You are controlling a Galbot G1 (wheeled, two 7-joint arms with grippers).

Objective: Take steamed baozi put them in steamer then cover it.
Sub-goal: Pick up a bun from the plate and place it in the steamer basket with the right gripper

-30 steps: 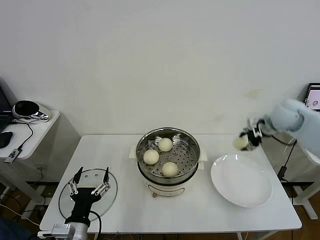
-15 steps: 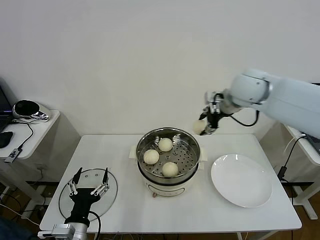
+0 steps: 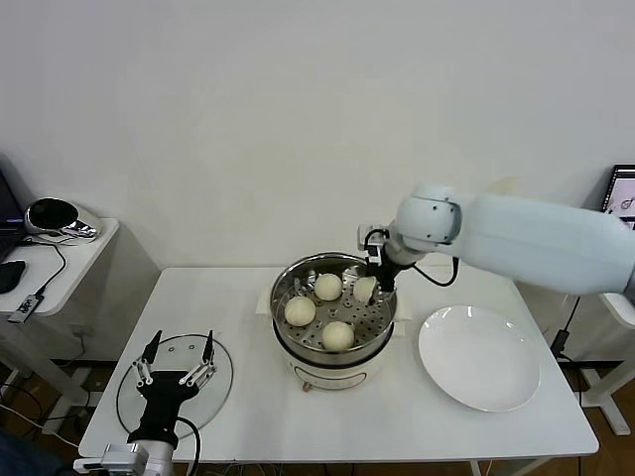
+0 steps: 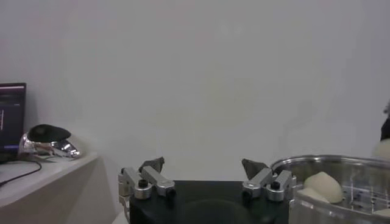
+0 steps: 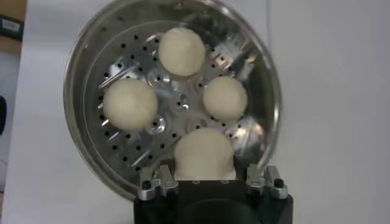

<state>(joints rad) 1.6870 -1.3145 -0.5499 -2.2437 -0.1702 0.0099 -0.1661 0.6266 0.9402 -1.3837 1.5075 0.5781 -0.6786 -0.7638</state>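
Note:
The steamer (image 3: 334, 342), a shiny steel pot with a perforated tray on a white base, stands mid-table. Three cream-white baozi lie on its tray (image 3: 328, 287) (image 3: 300, 310) (image 3: 337, 335). My right gripper (image 3: 369, 290) is shut on a fourth baozi (image 5: 204, 154) and holds it over the pot at the right rim, above the tray (image 5: 177, 100). The glass cover (image 3: 220, 382) lies flat at the table's front left. My left gripper (image 3: 178, 359) is open and empty high above the cover; in the left wrist view (image 4: 203, 171) its jaws stand wide apart.
A flat white plate (image 3: 479, 358) lies bare to the right of the steamer. A side table (image 3: 55, 263) with a shiny helmet-like object (image 3: 58, 218) and cables stands at the far left. The steamer's rim (image 4: 329, 162) shows beside my left gripper.
My right arm has swung left from beyond the plate and come over the steamer with the baozi in its grip. The left arm has not moved.

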